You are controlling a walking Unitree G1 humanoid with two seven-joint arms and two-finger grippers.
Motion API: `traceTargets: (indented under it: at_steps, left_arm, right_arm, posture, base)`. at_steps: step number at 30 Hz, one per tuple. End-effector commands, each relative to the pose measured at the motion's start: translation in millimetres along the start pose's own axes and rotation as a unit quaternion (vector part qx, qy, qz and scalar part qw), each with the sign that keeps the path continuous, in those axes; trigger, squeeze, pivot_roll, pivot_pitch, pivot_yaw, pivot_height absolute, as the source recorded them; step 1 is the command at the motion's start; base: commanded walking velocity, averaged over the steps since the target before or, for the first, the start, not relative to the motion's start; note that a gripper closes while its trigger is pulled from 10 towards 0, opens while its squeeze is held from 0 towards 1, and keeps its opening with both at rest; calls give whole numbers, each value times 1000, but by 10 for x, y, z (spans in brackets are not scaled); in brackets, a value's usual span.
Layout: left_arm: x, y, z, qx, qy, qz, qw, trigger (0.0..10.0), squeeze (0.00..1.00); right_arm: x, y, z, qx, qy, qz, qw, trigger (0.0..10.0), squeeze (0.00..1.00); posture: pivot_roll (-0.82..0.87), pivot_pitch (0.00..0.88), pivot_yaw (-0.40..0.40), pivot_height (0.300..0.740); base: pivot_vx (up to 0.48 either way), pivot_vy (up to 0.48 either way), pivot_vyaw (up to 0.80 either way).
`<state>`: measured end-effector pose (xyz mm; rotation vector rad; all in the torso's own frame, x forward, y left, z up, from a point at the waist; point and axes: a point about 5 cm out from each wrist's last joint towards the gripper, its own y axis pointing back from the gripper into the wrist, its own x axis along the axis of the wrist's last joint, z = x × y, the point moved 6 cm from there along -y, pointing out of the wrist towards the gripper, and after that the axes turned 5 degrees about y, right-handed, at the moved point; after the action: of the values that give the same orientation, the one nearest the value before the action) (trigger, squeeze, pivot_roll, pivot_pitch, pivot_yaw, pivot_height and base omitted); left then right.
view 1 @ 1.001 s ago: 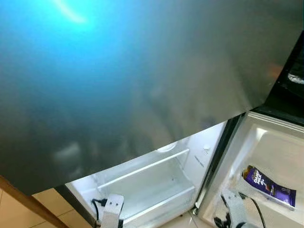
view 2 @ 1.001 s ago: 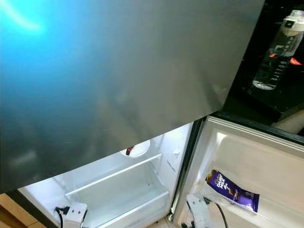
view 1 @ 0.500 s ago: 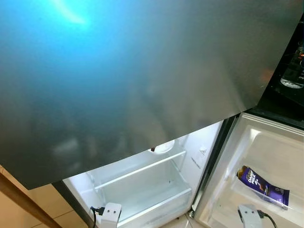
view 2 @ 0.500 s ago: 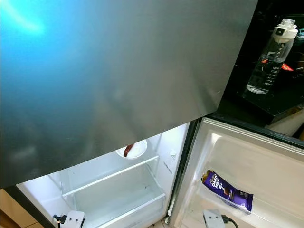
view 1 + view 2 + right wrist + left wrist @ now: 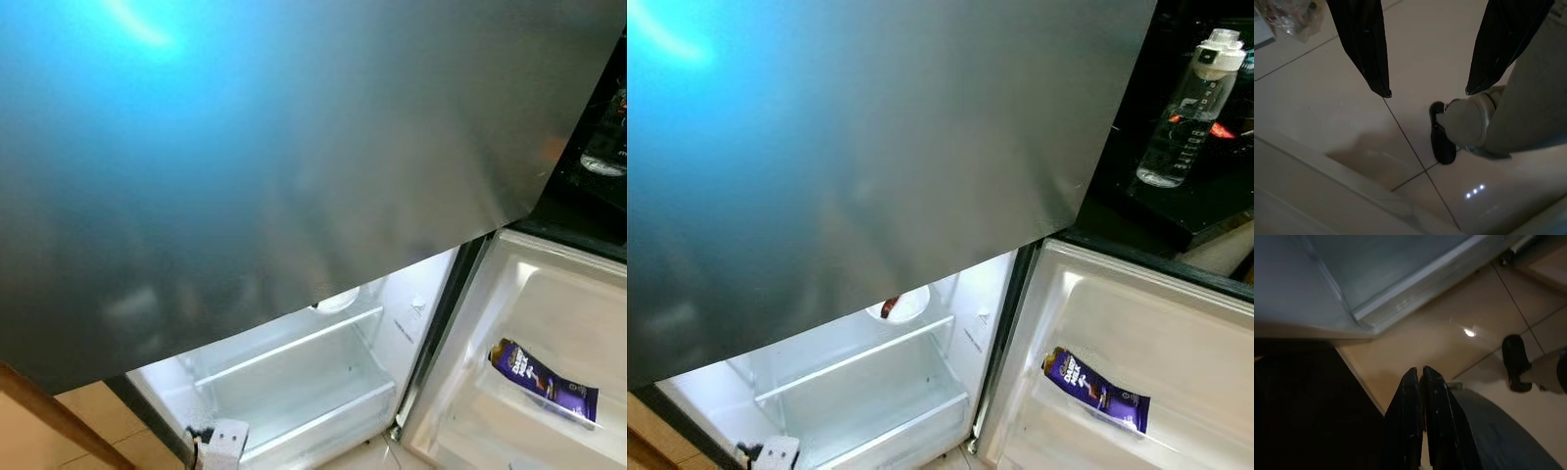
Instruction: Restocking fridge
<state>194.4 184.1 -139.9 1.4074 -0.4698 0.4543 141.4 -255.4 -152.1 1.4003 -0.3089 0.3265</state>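
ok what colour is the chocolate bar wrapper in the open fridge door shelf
Purple, with white lettering; the flat chocolate bar wrapper shows best in the right eye view.

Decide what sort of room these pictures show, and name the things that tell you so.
Most likely a home kitchen: an open fridge with lit white shelves, a purple chocolate pack in its door shelf, and a water bottle on a dark counter beside it.

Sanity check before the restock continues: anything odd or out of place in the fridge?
Only one thing stands out: the purple chocolate bar lies flat and slanted in the open door's shelf rather than upright. Inside the fridge, the white bowl sits on the glass shelf. No spills or damage visible.
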Motion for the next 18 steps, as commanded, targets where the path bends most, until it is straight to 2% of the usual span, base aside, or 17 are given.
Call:
traceTargets:
  at_steps: [1,4,7,9,15,18]
  left_arm:
    - [-23,48,-225,35,17,-4,999,10000,0]
    - [6,79,-377,61,33,1,998,10000,0]
    - [-111,110,-432,76,51,-15,996,10000,0]
    - [-161,117,-425,78,61,-20,995,10000,0]
    - [-262,116,-344,70,58,-33,995,10000,0]
    - [-256,88,-270,67,54,-36,996,10000,0]
  right_arm:
    - [10,-6,-29,0,8,-2,1000,10000,0]
    - [58,-14,-43,-1,5,1,1000,10000,0]
    - [80,-16,-46,0,13,4,1000,10000,0]
    - [72,-13,-26,-3,12,4,1000,10000,0]
    - [-2,-5,-23,-3,9,-4,1000,10000,0]
    - [-60,-1,-45,2,24,-13,1000,10000,0]
  posture:
    - [-1,59,-35,740]
    - [-20,72,-34,740]
    - [-30,57,-19,740]
    - [-30,57,-19,740]
    - [-39,62,-25,740]
    - [-32,59,-38,740]
  base:
    - [0,0,0]
    - [0,0,0]
    - [0,0,0]
    - [0,0,0]
    - [0,0,0]
    - [-460,0,0]
